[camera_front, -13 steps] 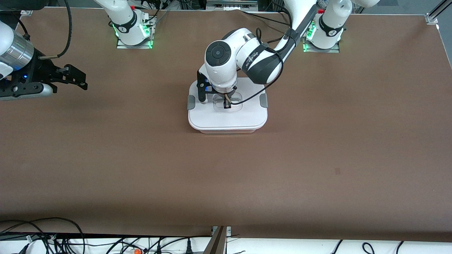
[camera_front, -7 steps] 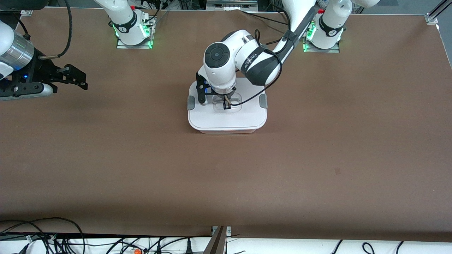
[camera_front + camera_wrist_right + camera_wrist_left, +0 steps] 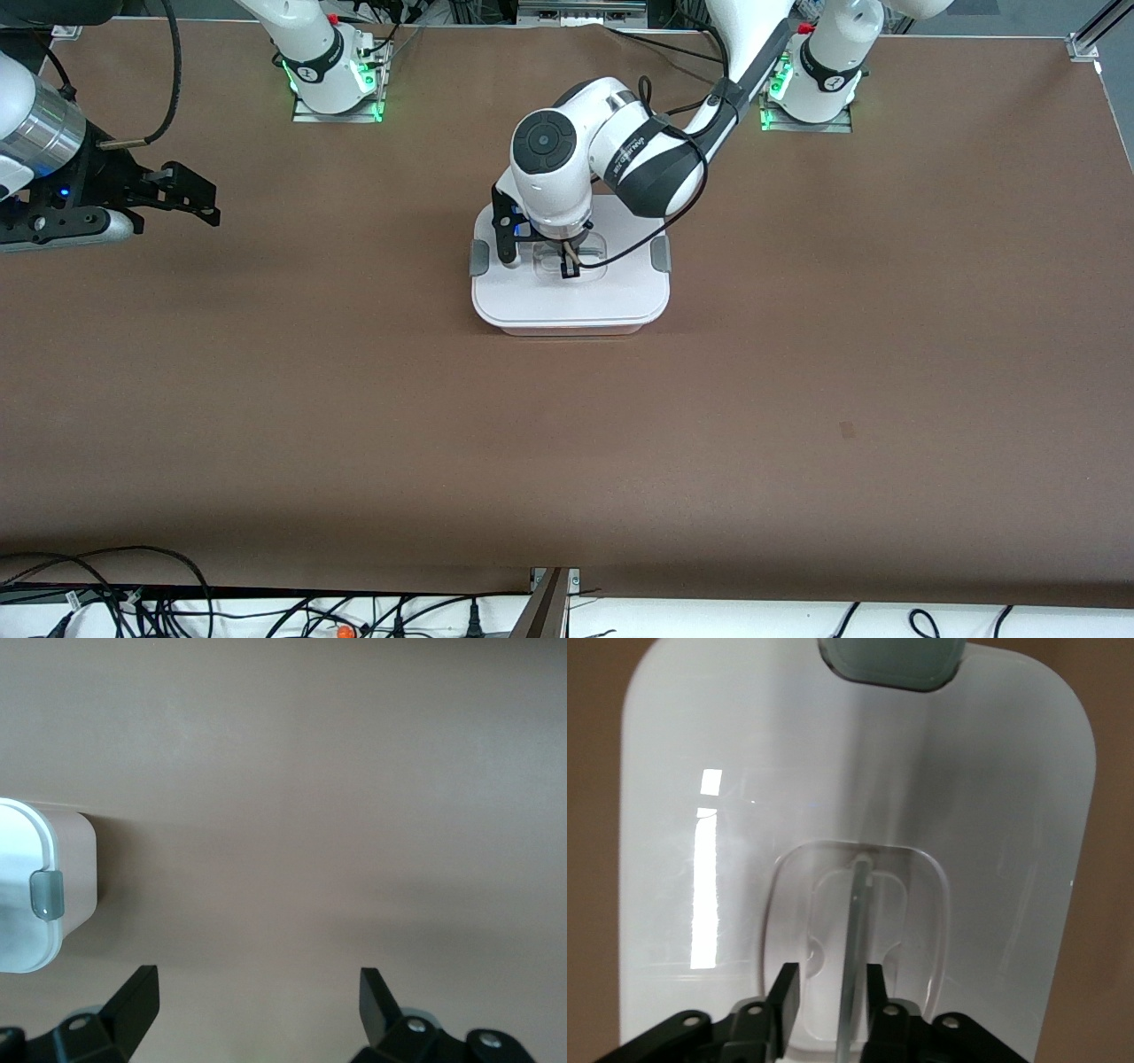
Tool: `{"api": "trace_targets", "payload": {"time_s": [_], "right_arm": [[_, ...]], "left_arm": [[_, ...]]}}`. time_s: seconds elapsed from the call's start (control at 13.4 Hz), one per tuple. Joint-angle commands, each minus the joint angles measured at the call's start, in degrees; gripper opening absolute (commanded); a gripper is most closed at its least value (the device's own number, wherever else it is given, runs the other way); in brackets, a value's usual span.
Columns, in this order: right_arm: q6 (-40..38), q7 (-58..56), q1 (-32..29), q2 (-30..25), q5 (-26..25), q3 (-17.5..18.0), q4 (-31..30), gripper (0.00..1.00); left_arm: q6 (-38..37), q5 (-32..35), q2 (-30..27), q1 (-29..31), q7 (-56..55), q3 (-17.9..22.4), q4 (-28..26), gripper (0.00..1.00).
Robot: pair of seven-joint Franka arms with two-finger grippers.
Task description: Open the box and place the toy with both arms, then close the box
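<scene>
The box [image 3: 567, 301] sits mid-table with its white lid on and its grey side clips [image 3: 479, 258] showing. My left gripper [image 3: 567, 264] is down on the lid, open, with its fingers [image 3: 787, 988] on either side of the upright clear handle [image 3: 858, 921] in the recess. The handle stands closer to one finger, with a gap at the other. My right gripper [image 3: 213, 202] is open and empty over bare table at the right arm's end. Its wrist view shows its gripper [image 3: 257, 983] and the box's end with a grey clip [image 3: 46, 895]. The toy is out of view.
The brown table [image 3: 567, 461] spreads wide around the box. The arm bases [image 3: 332, 84] stand along the table's edge farthest from the front camera. Cables [image 3: 106, 594] lie off the table's nearest edge.
The left arm's wrist has shifted very slightly over the box. The lid stays on. The right arm has not moved.
</scene>
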Motion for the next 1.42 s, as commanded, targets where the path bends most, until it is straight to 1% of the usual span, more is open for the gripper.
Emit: {"api": "trace_targets", "payload": {"time_s": [0.0, 0.07, 0.37, 0.6, 0.75, 0.9, 1.05, 1.27, 1.35], "right_arm": [[0.12, 1.0, 0.22, -0.2, -0.35, 0.14, 0.1, 1.0], [0.12, 1.0, 0.22, -0.29, -0.35, 0.05, 0.1, 1.0], [0.2, 1.08, 0.31, -0.2, -0.35, 0.14, 0.1, 1.0], [0.12, 1.08, 0.4, -0.29, -0.35, 0.14, 0.1, 1.0], [0.12, 2.48, 0.66, -0.29, -0.52, 0.05, 0.1, 1.0], [0.12, 2.67, 0.84, -0.29, -0.7, 0.05, 0.1, 1.0], [0.12, 2.67, 0.93, -0.29, -0.7, 0.05, 0.1, 1.0], [0.12, 2.67, 0.84, -0.2, -0.7, 0.05, 0.1, 1.0], [0.2, 2.67, 0.92, -0.29, -0.7, 0.14, 0.1, 1.0]], "left_arm": [[-1.29, 0.86, -0.46, 1.02, -0.55, 1.7, 3.47, 1.0], [-2.43, 0.33, -1.43, 2.33, -0.46, 2.14, 3.56, 1.0], [-3.05, 0.07, -4.68, 11.64, -0.2, 1.79, 5.23, 1.0], [-2.79, 0.24, -6.27, 19.55, -0.46, 2.41, 5.59, 1.0], [-2.79, 0.85, -9.68, 26.22, -0.55, 2.58, 5.24, 1.0], [-2.96, 2.25, -14.16, 31.76, -0.55, 3.02, 3.92, 1.0], [-2.97, 3.32, -18.56, 36.69, -0.9, 3.02, 0.15, 1.0], [-3.4, 2.97, -24.45, 43.02, -10.01, 3.02, -6.08, 1.0], [-5.41, 2.36, -26.47, 44.43, -14.92, 3.02, -8.19, 1.0]]}}
